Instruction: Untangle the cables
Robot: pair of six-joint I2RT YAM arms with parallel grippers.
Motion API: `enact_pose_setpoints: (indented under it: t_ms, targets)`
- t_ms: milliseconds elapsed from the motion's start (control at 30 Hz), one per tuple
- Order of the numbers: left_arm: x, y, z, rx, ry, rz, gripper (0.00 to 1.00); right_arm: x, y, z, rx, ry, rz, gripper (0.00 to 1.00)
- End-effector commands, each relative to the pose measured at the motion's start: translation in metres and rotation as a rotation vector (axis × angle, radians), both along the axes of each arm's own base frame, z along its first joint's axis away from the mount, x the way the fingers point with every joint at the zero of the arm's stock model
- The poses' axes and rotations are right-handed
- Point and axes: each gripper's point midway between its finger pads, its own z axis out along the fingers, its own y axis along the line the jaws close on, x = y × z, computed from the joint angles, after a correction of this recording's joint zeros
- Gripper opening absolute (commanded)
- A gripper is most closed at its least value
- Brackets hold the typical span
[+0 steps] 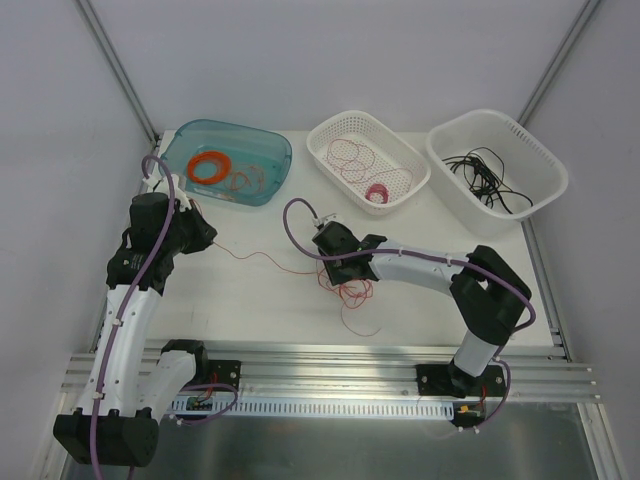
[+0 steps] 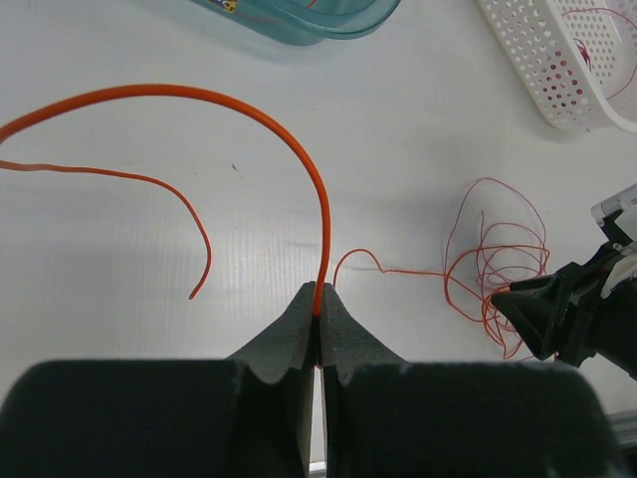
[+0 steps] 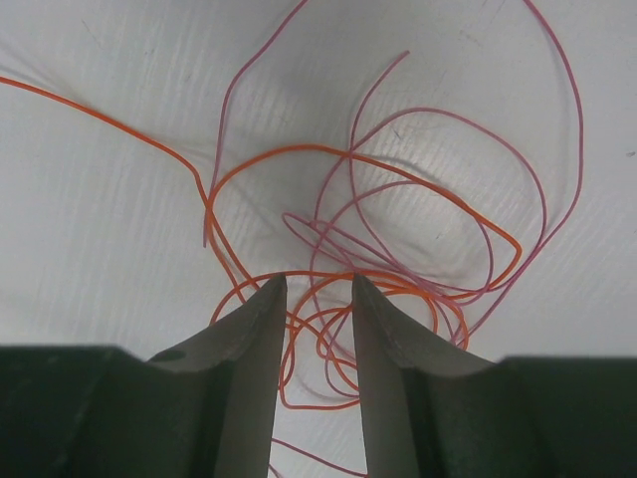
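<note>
1. Left gripper [image 2: 318,299]: shut tight, pinching one orange cable [image 2: 249,105] right at the fingertips.
2. From that pinch, a big bend of the orange cable going far and to the left, then curling back near with a loose end on the white table [image 1: 250,300].
3. Also from the pinch, a thin line running right across the table to the tangle of cables [image 1: 352,293] in the middle.
4. Right gripper [image 3: 318,284]: open a little, with a clear gap between its two fingers.
5. Tangle of cables right under that gap and just past the fingertips, with orange and pinkish-red loops all crossed over.
6. Cannot tell if the fingers touch any loop.
7. Far away from both grippers: red cables [image 1: 352,155] in the middle basket [image 1: 322,158], black cables [image 1: 485,172] in the right basket [image 1: 548,168], and a blue tub [image 1: 272,150] at the far left.
</note>
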Motion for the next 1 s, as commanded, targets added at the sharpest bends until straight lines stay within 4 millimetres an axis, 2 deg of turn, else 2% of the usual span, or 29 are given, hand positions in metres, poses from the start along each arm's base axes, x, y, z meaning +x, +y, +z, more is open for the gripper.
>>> enact_pose_setpoints:
  t_ms: [0, 200, 467, 567, 800, 967]
  targets:
    - [0.004, 0.005, 0.015, 0.005, -0.035, 0.021, 0.0, 0.008, -0.003, 0.021, 0.002, -0.057, -0.007, 0.36]
    - [0.004, 0.005, 0.013, 0.009, -0.03, 0.022, 0.0, 0.01, -0.005, 0.027, 0.004, -0.082, -0.011, 0.36]
    - [0.004, 0.006, 0.008, 0.01, -0.016, 0.025, 0.0, 0.015, 0.003, 0.048, 0.056, -0.132, 0.038, 0.37]
    - [0.003, 0.005, 0.008, 0.006, -0.014, 0.022, 0.0, 0.015, 0.005, 0.047, 0.054, -0.13, 0.054, 0.38]
    - [0.003, 0.006, 0.01, 0.01, -0.019, 0.023, 0.0, 0.008, 0.01, 0.012, 0.027, -0.052, 0.068, 0.36]
    - [0.003, 0.008, 0.011, 0.02, -0.023, 0.035, 0.0, 0.006, 0.007, -0.004, -0.005, -0.026, 0.061, 0.27]
